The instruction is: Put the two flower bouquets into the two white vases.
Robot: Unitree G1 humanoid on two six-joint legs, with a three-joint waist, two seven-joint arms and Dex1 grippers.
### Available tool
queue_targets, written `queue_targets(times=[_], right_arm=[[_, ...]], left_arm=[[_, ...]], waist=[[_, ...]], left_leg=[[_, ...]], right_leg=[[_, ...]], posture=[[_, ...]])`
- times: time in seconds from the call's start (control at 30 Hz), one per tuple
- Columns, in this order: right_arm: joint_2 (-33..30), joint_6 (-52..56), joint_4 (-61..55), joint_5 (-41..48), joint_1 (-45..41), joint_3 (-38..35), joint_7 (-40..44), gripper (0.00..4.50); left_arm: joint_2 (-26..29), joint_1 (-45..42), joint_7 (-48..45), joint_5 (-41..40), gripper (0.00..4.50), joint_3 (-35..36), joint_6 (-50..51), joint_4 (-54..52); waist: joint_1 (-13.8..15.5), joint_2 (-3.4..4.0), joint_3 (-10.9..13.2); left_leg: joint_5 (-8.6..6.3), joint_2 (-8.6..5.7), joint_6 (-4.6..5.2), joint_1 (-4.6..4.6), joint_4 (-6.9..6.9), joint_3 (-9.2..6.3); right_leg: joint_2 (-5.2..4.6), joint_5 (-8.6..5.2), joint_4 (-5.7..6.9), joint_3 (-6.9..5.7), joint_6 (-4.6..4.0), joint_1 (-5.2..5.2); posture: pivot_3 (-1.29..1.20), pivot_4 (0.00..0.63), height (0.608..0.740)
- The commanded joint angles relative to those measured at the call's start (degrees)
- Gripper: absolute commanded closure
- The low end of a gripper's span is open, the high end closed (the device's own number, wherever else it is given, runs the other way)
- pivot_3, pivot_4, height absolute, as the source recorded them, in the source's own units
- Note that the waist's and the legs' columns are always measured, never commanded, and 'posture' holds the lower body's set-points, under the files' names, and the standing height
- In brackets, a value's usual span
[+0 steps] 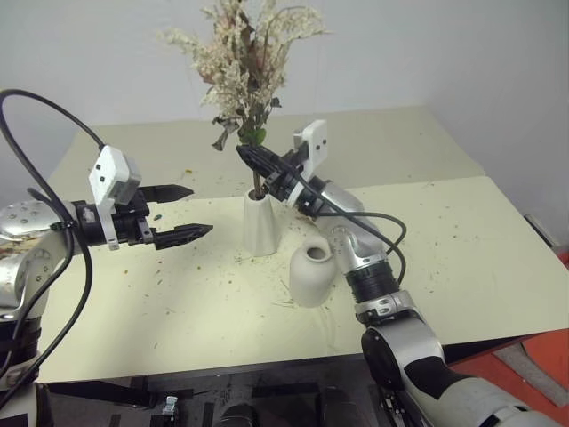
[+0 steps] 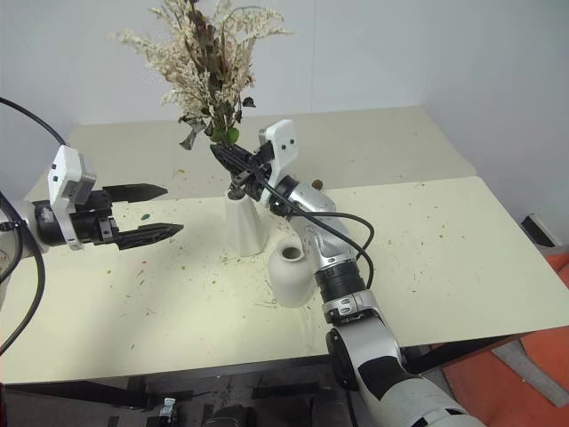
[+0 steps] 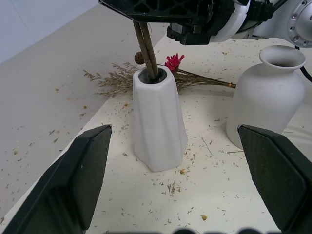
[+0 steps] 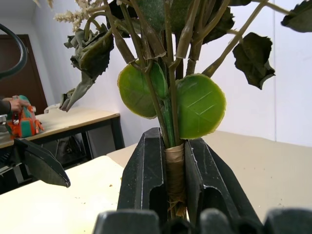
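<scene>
On the left we see the left gripper [image 1: 181,213] hovering above the worktop [image 1: 462,258] with its two black fingers spread apart and nothing between them, aimed at the tall vase [image 1: 260,224]. That vase is a slim white tapered cone standing near the middle of the worktop, and brown stems already sit in its mouth. Above it rises the cream bouquet [image 1: 244,62], pale feathery sprays with dark leaves and round green ones lower down. The right gripper [image 1: 256,158] is clamped on its wrapped stems just above the vase. Just right of the tall vase and nearer the front edge stands the squat vase [image 1: 311,274], a rounded white bulb with a small mouth, nothing in it. The left wrist view adds the second bouquet [image 3: 156,75], tan grasses with a magenta flower and a brown seed head, lying flat behind the tall vase. We can read no writing anywhere.
</scene>
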Motion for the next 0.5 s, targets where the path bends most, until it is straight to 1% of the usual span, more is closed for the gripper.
queue_targets(times=[0.03, 0.07, 0.13, 0.2, 0.27, 0.4, 0.43, 0.5], right_arm=[[0.6, -2.1, 0.0, -0.4, -0.9, 0.3, 0.6, 4.25], [0.7, -2.2, 0.2, -0.6, -0.7, 0.3, 0.7, 4.25], [0.6, -2.3, 0.4, -1.0, -0.2, 0.5, 0.8, 3.52], [0.5, -2.2, -0.1, -1.1, 0.4, 0.7, 1.3, 2.96], [0.5, -2.1, -0.9, -1.1, 0.8, 0.8, 1.5, 2.28], [0.1, -2.0, -4.0, -1.5, 2.3, 1.5, 1.6, 0.89], [-0.1, -1.8, -5.4, -1.5, 2.9, 1.7, 1.6, 0.65], [-0.5, -1.0, -8.7, -1.4, 4.4, 2.2, 1.8, 0.02]], left_arm=[[1.2, -0.5, 0.2, -1.0, 0.00, 2.0, -0.3, -1.2], [1.2, -0.3, 0.2, -1.1, 0.00, 2.1, -0.3, -1.4], [1.2, 0.1, 0.3, -1.1, 0.00, 2.3, -0.3, -1.6], [1.2, 0.2, 0.3, -1.2, 0.00, 2.5, -0.2, -1.7], [1.2, 0.2, 0.3, -1.2, 0.00, 2.5, -0.3, -1.7], [1.1, -0.1, 0.3, -1.1, 0.00, 2.2, -0.4, -1.5], [1.1, -0.1, 0.2, -1.1, 0.00, 2.1, -0.5, -1.4], [1.0, -0.3, 0.1, -1.0, 0.00, 1.9, -0.7, -1.2]], waist=[[0.0, 0.00, 0.0], [0.0, 0.00, 0.0], [0.0, 0.00, 0.0], [0.0, 0.00, 0.0], [0.0, -0.01, 0.0], [0.0, -0.02, 0.0], [0.0, -0.02, 0.0], [0.0, -0.02, 0.0]], left_leg=[[0.00, 0.00, 0.00, 0.00, 0.00, 0.00], [0.00, 0.00, 0.00, 0.00, 0.00, 0.00], [0.00, 0.01, 0.00, 0.02, 0.00, -0.01], [0.00, 0.01, 0.00, 0.03, 0.00, 0.00], [0.00, 0.01, 0.00, 0.04, 0.00, 0.00], [0.00, 0.02, 0.00, 0.05, 0.00, 0.00], [0.00, 0.02, 0.00, 0.05, 0.00, 0.00], [0.00, 0.02, 0.00, 0.04, 0.00, -0.01]], right_leg=[[0.00, 0.00, 0.00, 0.00, 0.00, 0.00], [0.00, 0.00, 0.00, 0.00, 0.00, 0.00], [0.01, 0.00, 0.00, 0.00, 0.00, 0.02], [0.01, 0.00, 0.00, 0.00, 0.00, 0.03], [0.02, 0.00, 0.00, 0.00, 0.00, 0.05], [0.02, 0.00, 0.00, 0.00, 0.00, 0.06], [0.02, 0.00, 0.01, 0.00, 0.00, 0.05], [0.02, 0.00, 0.00, 0.00, 0.00, 0.05]], posture=[[0.00, 0.150, 0.740], [0.00, 0.150, 0.740], [0.00, 0.150, 0.740], [0.00, 0.150, 0.740], [0.00, 0.150, 0.740], [0.00, 0.150, 0.740], [0.00, 0.150, 0.740], [0.00, 0.150, 0.740]])
